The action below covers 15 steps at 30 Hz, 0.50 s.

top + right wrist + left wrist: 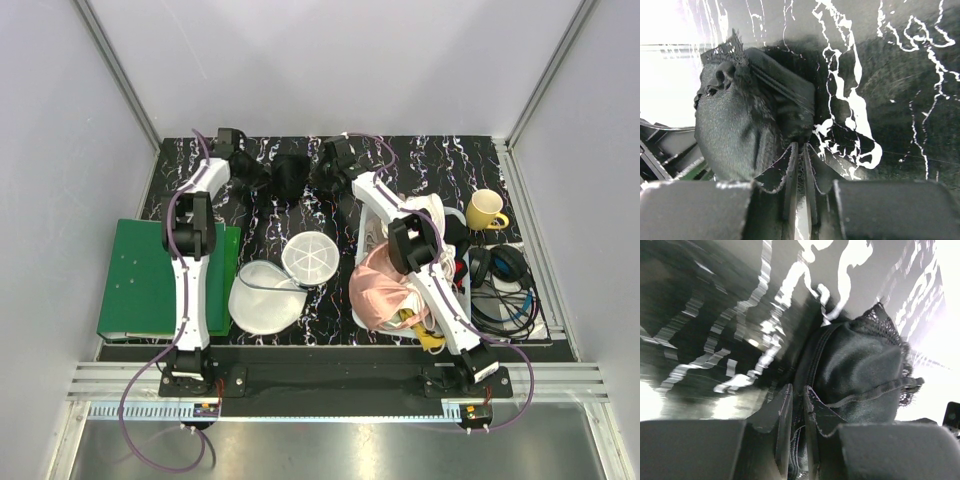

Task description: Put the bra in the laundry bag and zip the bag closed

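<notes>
The black bra [289, 176] hangs at the far middle of the black marbled table, between my two grippers. My left gripper [256, 172] is shut on its left edge; in the left wrist view the bra [860, 375] with lace trim fills the right side and its seam runs between my fingers [782, 415]. My right gripper [322, 174] is shut on its right edge; the right wrist view shows the bra [735, 125] left of my fingers [812, 165]. The round white mesh laundry bag [267, 297] lies open near the front, its ribbed circular panel [310, 258] flipped up.
A green board [150, 280] lies at the left. A white basket [368, 240] with a shiny pink garment [385, 290] stands at the right. A yellow mug [486, 210] and black headphones with cables [500, 275] lie at the far right.
</notes>
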Tool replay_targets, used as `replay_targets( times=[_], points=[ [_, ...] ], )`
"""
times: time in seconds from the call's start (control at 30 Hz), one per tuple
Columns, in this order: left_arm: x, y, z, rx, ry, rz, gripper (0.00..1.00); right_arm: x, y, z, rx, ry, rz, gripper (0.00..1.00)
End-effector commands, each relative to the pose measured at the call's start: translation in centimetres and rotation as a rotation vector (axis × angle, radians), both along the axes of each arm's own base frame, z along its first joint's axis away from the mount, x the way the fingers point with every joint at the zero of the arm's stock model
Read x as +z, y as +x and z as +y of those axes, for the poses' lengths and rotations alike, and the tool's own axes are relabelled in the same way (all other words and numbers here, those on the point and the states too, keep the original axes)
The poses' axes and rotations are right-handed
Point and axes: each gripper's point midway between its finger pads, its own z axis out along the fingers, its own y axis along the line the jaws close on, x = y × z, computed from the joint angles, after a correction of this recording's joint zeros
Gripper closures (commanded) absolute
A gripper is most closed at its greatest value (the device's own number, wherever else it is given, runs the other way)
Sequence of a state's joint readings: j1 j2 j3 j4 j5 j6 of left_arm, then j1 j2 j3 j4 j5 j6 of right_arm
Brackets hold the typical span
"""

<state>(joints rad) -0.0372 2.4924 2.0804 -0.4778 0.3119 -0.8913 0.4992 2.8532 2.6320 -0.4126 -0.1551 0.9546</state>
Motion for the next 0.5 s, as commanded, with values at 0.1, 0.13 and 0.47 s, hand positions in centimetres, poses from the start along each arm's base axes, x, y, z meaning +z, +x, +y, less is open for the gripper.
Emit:
replay_targets(
  times=[0.1,0.13,0.47],
  points=[
    [5.0,-0.5,-2.6,-0.093,-0.025,-0.100,0.82,0.9,-1.0,2.1,0.081,0.052,-0.017,0.84],
    [4.6,-0.7,-2.7,-0.096,-0.032,-0.088,0.82,1.6,-1.0,2.2,0.084,0.056,-0.024,0.84],
    [7.7,-0.9,0.1,-0.093,0.078,-0.154,0.67,4.4,-2.4,-0.9,0.074,-0.107,-0.035,0.74]
  ],
)
